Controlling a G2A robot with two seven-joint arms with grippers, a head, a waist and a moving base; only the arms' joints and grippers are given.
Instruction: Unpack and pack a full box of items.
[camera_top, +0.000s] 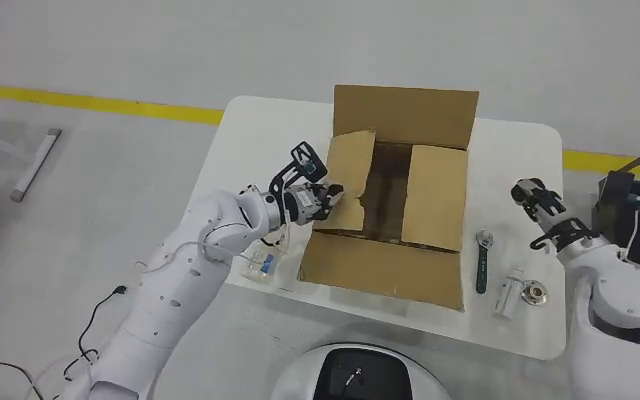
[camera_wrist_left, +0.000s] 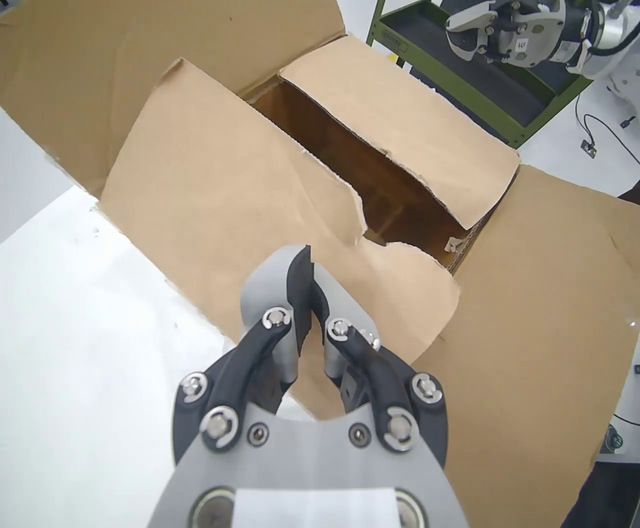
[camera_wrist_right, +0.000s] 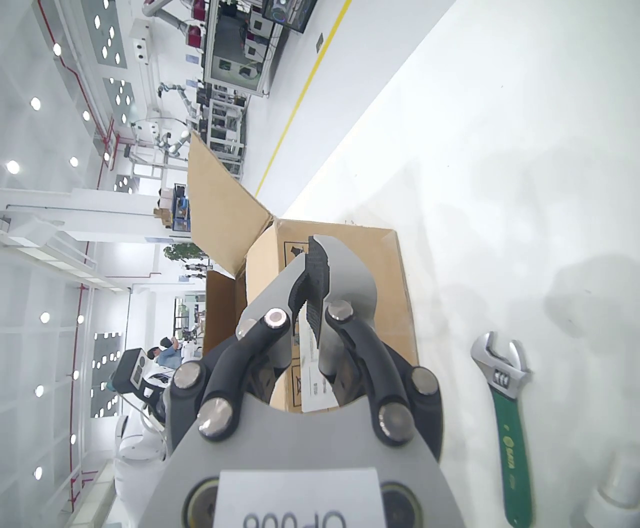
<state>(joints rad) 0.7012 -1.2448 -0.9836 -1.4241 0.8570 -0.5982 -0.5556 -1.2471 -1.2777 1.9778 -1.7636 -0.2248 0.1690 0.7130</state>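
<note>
Standing half-open, cardboard box (camera_top: 385, 272), contents unseen; left fingers (camera_wrist_left: 267, 292) and right fingers (camera_wrist_right: 350, 280) closed, empty.

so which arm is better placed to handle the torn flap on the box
Left, probably: the left hand is right at the torn flap of the box; the right hand is beyond the box's opposite side.

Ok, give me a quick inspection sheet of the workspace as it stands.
Surface: white rounded table.
Job's things: brown cardboard box, back flap upright, side flaps folded in, one torn; green-handled adjustable wrench and white plastic fitting beside it.
Clutter: small clear packet at table edge.
Grippers: left gripper shut over the torn flap; right gripper shut, over the table, apart from box.
Cables: black cable on floor.
Surroundings: yellow floor line; green cart.
</note>
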